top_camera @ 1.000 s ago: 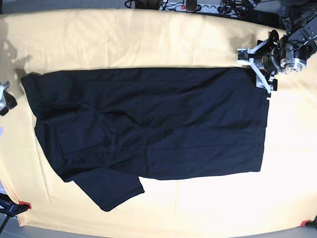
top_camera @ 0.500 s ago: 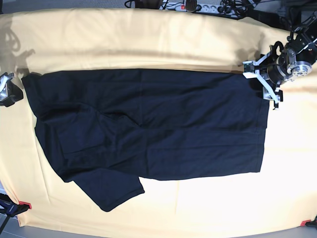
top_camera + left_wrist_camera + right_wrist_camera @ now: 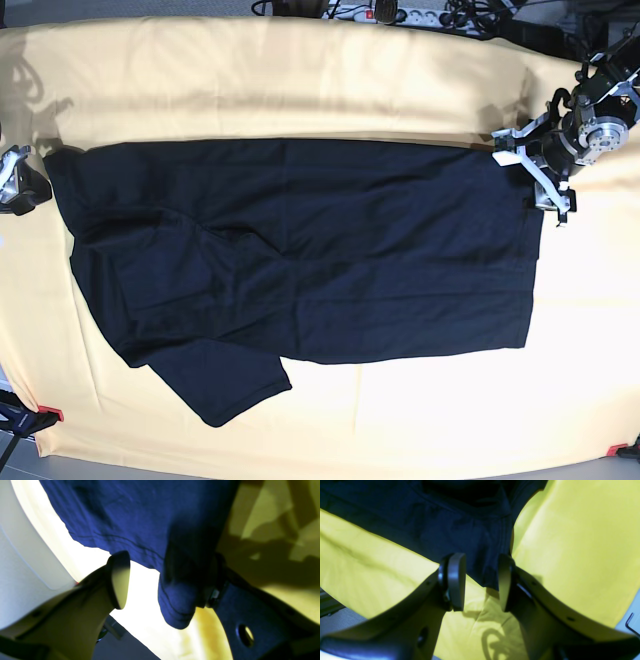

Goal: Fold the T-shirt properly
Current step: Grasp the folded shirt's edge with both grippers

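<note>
Black, soft cloth T-shirt point(image 3: 300, 250) lies on yellow-covered surface point(image 3: 300, 80); left tool point(image 3: 160, 582) and right tool point(image 3: 481, 582), both parted, straddle its corners.

Right gripper point(image 3: 22, 180) half cut by base view's edge; T-shirt point(image 3: 300, 250) label too small to tell.

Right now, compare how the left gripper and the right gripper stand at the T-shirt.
The left gripper has its fingers spread wide, with a bunched hem corner of the T-shirt lying against one of them; the right gripper holds its fingers closer together around a shirt corner, not pinching it. In the base view, the left gripper sits at the hem end and the right gripper at the sleeve end. Both are open, well above the yellow cloth.
</note>
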Action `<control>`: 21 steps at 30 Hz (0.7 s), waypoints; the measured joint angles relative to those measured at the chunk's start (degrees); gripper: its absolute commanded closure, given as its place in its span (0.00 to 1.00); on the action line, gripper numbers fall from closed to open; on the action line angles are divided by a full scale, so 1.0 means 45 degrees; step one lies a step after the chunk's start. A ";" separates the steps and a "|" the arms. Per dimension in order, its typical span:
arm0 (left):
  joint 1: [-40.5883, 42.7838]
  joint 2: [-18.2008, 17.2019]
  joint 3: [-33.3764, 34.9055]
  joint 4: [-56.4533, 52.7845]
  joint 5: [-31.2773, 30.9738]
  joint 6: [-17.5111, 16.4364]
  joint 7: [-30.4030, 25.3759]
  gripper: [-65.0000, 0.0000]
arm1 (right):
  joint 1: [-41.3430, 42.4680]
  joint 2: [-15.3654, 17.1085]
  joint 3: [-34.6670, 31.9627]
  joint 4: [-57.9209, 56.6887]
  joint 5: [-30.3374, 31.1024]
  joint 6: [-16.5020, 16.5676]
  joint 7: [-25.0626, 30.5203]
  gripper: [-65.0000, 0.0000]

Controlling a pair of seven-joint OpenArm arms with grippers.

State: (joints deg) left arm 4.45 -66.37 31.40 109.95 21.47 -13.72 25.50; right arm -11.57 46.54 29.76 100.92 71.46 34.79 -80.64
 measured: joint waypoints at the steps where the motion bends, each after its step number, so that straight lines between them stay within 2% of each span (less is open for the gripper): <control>1: 0.0000 0.0000 0.0000 0.0078 0.0000 0.0000 0.0019 0.42 | 0.0000 0.0000 0.0000 0.0000 0.0000 0.0000 0.0000 0.63; 16: -0.0005 0.0005 0.0000 0.0500 0.0044 0.0097 -0.0010 0.48 | 0.0000 0.0000 0.0000 0.0000 0.0325 0.0000 0.0000 0.63; 17: -0.0005 0.0005 0.0000 0.0500 -0.0019 0.0102 -0.0010 0.52 | 0.0000 0.0000 0.0000 0.0000 0.0325 0.0005 0.0000 0.63; 18: -0.0005 0.0010 0.0000 0.0500 -0.0024 0.0097 -0.0010 0.61 | 0.0000 0.0000 0.0000 0.0000 0.0325 0.0000 0.0000 0.63; 20: 0.0000 0.0010 0.0000 0.0500 -0.0039 0.0165 -0.0019 0.91 | 0.0000 0.0000 0.0000 0.0000 0.0325 0.0005 0.0000 0.63; 21: 0.0000 0.0010 0.0000 0.0500 0.0073 0.0340 -0.0029 1.00 | 0.0000 -0.0010 0.0000 0.0000 0.0321 0.0141 0.0000 0.63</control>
State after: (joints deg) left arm 4.45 -66.32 31.40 112.20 21.80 -12.19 25.36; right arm -11.57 46.50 29.76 100.92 72.90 35.42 -80.64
